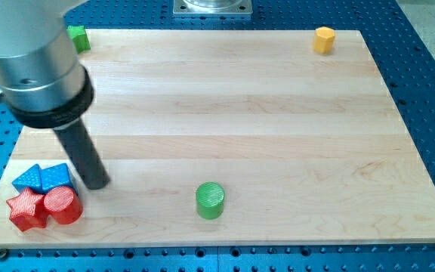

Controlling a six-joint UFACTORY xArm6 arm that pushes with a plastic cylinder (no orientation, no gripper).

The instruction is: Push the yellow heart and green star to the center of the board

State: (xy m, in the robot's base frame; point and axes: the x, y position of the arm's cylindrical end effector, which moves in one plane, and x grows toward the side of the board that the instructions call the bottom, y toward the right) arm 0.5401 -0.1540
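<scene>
Tip (97, 183) down at bottom left, just beside blue blocks (44, 178); no fingers to open or close. Yellow block (323, 39) at left, hidden behind the arm, green block (78, 37) top left, both well away from centre.

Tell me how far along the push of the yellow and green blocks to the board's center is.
Nothing looks done: the yellow block sits at the left, hidden behind my arm, the green block at the top left, partly hidden. My tip is beside the blue blocks at bottom left, touching neither target. Both pushes remain.
</scene>
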